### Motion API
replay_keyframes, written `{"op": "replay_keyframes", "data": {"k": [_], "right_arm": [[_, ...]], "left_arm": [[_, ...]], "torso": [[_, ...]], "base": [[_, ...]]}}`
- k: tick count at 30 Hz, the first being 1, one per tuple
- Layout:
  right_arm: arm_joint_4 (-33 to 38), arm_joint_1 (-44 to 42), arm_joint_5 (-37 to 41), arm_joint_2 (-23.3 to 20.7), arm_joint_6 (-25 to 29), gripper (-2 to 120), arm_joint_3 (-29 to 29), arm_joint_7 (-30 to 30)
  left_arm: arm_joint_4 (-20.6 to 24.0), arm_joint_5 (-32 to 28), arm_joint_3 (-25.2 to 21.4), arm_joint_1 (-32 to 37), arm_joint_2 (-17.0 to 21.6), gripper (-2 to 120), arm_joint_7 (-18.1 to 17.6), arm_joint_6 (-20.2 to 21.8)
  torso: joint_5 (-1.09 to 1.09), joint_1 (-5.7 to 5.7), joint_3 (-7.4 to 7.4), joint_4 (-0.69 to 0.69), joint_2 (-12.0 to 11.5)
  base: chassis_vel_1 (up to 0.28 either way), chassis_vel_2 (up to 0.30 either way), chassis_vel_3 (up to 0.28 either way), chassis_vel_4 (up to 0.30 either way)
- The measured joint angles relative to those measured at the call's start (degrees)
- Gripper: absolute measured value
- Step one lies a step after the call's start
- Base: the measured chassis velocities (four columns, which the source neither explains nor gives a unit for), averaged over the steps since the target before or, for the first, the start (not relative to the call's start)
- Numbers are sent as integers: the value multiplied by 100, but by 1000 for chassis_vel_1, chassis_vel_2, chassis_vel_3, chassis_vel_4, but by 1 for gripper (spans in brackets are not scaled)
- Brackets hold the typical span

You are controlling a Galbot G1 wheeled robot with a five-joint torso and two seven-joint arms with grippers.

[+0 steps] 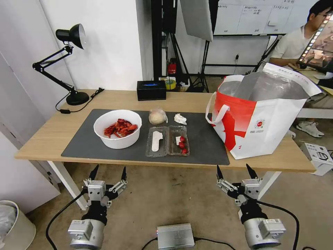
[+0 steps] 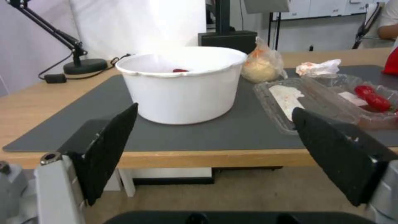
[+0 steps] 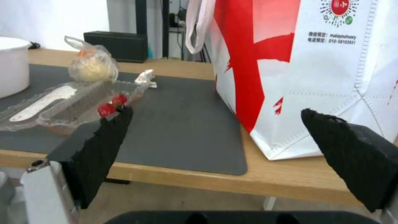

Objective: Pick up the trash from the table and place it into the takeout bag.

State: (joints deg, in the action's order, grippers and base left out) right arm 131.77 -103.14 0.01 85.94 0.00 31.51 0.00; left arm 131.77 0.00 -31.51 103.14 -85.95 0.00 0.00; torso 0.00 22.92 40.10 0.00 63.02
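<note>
Fingers spread wide, the left gripper (image 1: 108, 172) hangs in front of the desk (image 1: 45, 133) edge, holding nothing. On the grey mat (image 1: 208, 146) sit a white bowl (image 1: 118, 129) of red shells, then the wrapped beige lump (image 1: 157, 116), the clear clamshell tray (image 1: 168, 141) and a crumpled tissue (image 1: 180, 119). Further right stands the takeout bag (image 1: 274, 128), upright and open. In front of it the right gripper (image 1: 236, 171) hovers, likewise wide and empty.
</note>
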Motion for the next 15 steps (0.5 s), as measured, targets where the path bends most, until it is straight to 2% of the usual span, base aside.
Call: {"op": "replay_keyframes", "data": {"k": [15], "right_arm": [[0,0,0,0,0,100,0,0]], "left_arm": [[0,0,0,0,0,100,0,0]], "torso": [[0,0,0,0,0]], "base": [[0,0,0,0]]}}
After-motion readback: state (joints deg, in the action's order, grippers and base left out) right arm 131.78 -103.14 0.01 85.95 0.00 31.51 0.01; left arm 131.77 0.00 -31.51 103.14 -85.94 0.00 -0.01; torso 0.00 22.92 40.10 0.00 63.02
